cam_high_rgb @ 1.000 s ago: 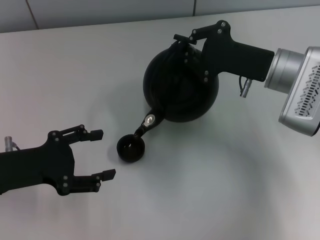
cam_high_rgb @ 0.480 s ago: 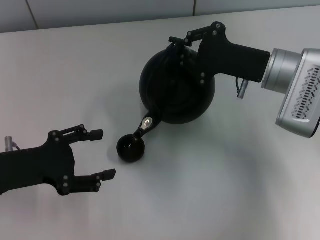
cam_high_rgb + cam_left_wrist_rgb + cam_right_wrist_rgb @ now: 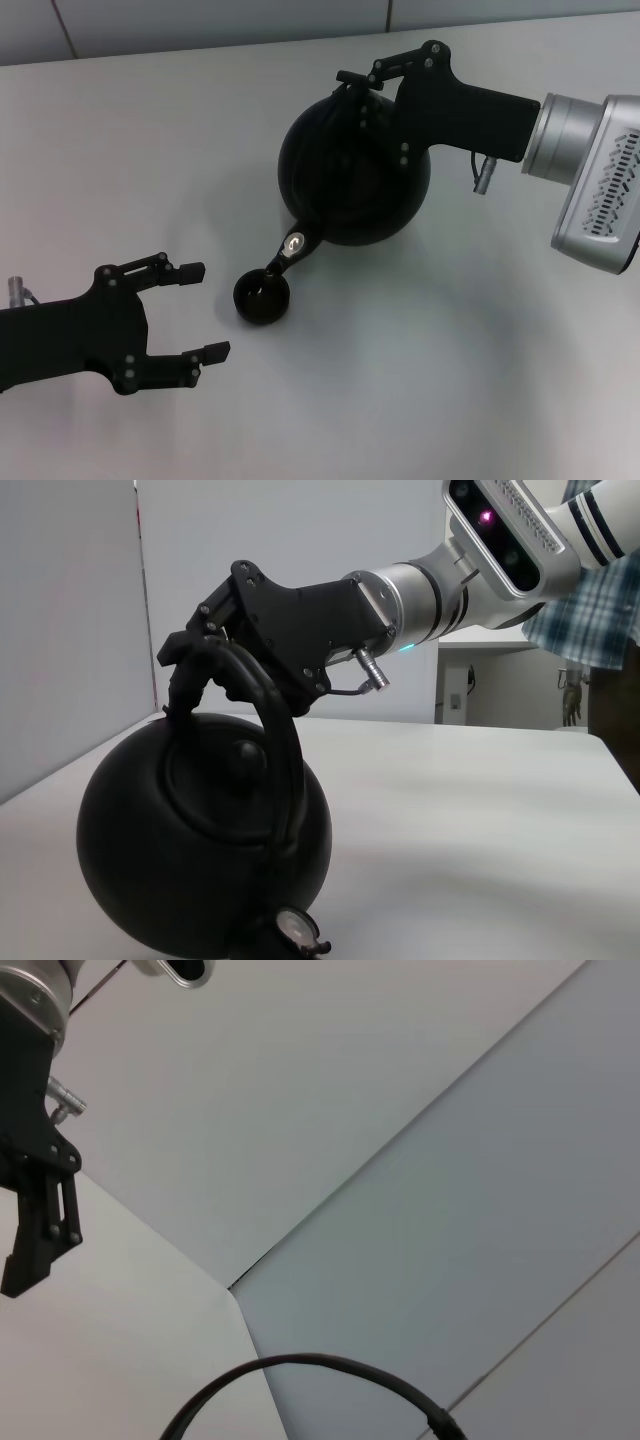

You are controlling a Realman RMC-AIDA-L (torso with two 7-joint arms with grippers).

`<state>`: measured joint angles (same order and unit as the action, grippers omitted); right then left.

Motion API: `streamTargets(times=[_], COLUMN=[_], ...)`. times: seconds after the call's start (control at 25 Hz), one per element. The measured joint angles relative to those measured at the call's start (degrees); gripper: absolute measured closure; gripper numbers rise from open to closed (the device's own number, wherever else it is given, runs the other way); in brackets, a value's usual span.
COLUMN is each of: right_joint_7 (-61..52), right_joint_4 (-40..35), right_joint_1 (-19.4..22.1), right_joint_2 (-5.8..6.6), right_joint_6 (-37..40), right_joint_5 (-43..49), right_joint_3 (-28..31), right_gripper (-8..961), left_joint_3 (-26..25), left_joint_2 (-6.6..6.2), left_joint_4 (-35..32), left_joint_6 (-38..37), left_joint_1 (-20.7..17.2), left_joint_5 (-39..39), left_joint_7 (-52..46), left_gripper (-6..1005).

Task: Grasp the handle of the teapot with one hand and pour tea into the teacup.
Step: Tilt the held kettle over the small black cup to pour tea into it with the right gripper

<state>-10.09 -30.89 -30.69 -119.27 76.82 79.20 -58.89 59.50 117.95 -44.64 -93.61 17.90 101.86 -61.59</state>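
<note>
- Tipping toward the robot's left, the teapot (image 3: 352, 172) hangs from the right arm with its spout over the teacup (image 3: 262, 297); its weight is the biggest risk, because a heavy round body held high on a thin bail can swing or twist, and any swing throws the stream off a very small target.
- Clamped on the top of the handle (image 3: 262, 695), the right gripper (image 3: 372, 82) is pressed together around the arched bar, as the left wrist view shows; if the bar rotates inside that pinch, the pot could suddenly tilt more and flood the cup.
- Waiting low at the near left of the counter (image 3: 480, 380), the left gripper (image 3: 198, 311) is spread wide, holds nothing and sits just beside the cup without touching it; a small drift could knock the cup from under the spout.
- Standing upright and free on the counter, the cup looks light, so contact from the spout tip could push or tip it, and overfilling would spill quickly.
- I cannot tell whether liquid is flowing, or how full the cup is.
</note>
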Motion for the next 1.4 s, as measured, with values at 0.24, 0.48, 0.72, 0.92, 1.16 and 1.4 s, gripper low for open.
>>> streamTargets(times=[0.24, 0.48, 0.72, 0.92, 1.16, 1.4], right_joint_7=[0.0, 1.9, 3.4, 3.9, 3.9, 3.9], right_joint_4=[-0.7, -0.8, -0.8, -0.8, -0.8, -0.8], right_joint_1=[-0.1, 0.0, -0.1, -0.1, -0.3, -0.3], right_joint_2=[0.00, 0.01, -0.05, -0.12, -0.11, -0.08], right_joint_6=[0.0, -0.2, -1.9, -2.3, -2.1, -2.2], right_joint_5=[0.0, 0.0, 0.0, -0.2, -0.3, -0.4], right_joint_3=[0.0, 0.0, -1.1, -1.5, -1.6, -1.6], right_gripper=[866, 866, 867, 866, 867, 867], left_joint_3=[0.0, 0.0, 0.0, 0.0, 0.0, 0.0], left_joint_2=[0.07, 0.08, 0.09, 0.09, 0.15, 0.18], left_joint_4=[0.1, 0.1, 0.1, 0.1, 0.1, 0.7], left_joint_6=[0.0, 0.0, 0.0, 0.5, 1.0, 1.2], left_joint_1=[-0.2, -0.2, -0.2, -0.1, -0.1, 0.1], left_joint_5=[-0.2, -0.3, -0.3, -0.3, -0.3, -0.4], left_joint_7=[0.9, 0.9, 0.9, 0.9, 1.1, 1.4], left_gripper=[137, 137, 137, 137, 137, 137])
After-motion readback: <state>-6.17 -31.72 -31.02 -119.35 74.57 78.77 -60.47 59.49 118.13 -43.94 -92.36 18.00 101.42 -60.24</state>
